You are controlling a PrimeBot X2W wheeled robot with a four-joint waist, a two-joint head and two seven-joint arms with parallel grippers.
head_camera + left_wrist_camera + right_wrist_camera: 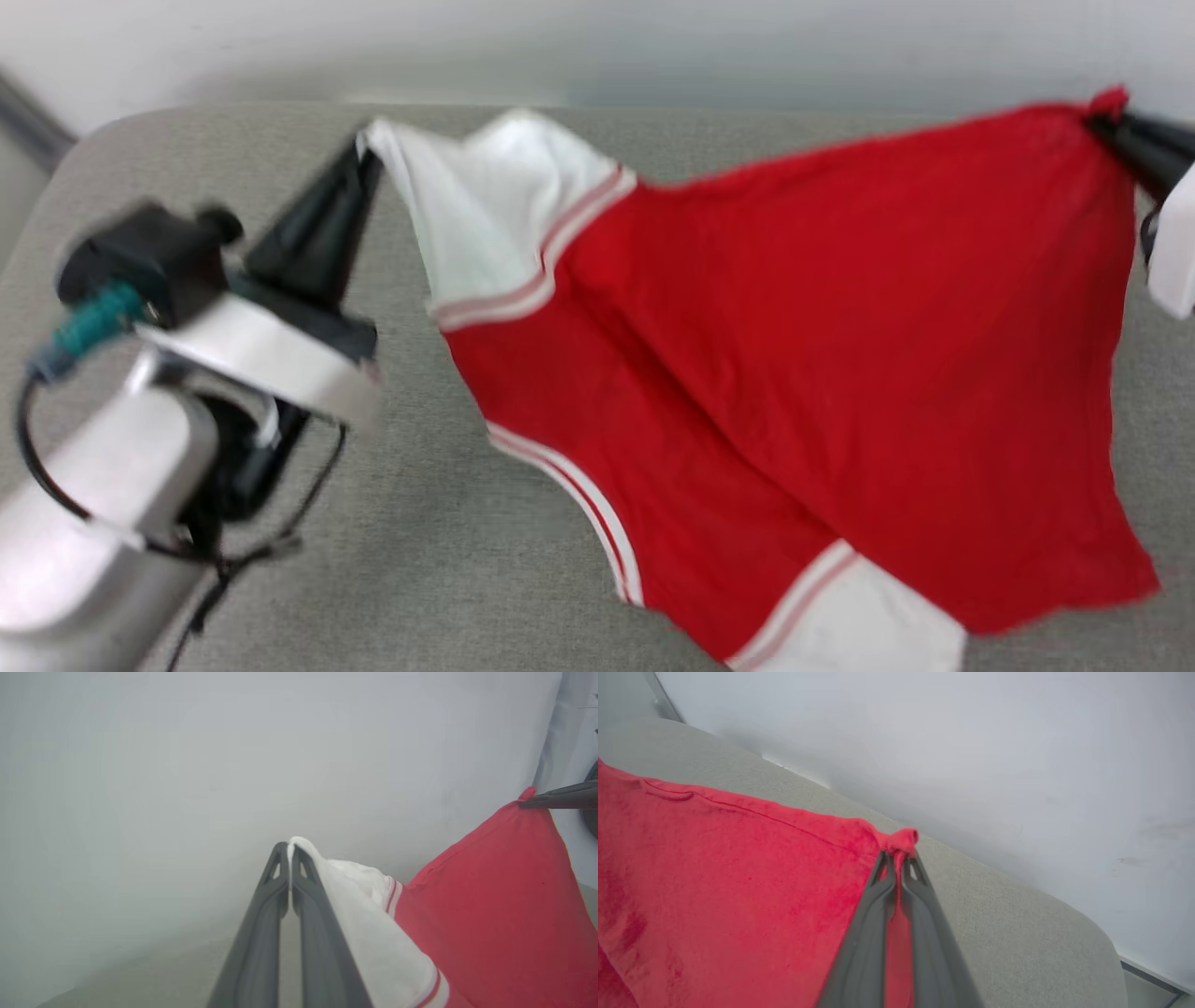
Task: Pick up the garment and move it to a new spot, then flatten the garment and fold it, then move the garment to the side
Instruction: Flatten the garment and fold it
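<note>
Black fingers of your left end effector [366, 154] are clenched on a white sleeve's tip; your right end effector [1109, 114] pinches a red corner by the stitched hem. Between them you hold the red jersey shirt with white short sleeves and red-white striped trim [794, 327] stretched out, raised over the grey fabric-covered tabletop [420, 560], its other sleeve hanging lowest, nearest you.
</note>
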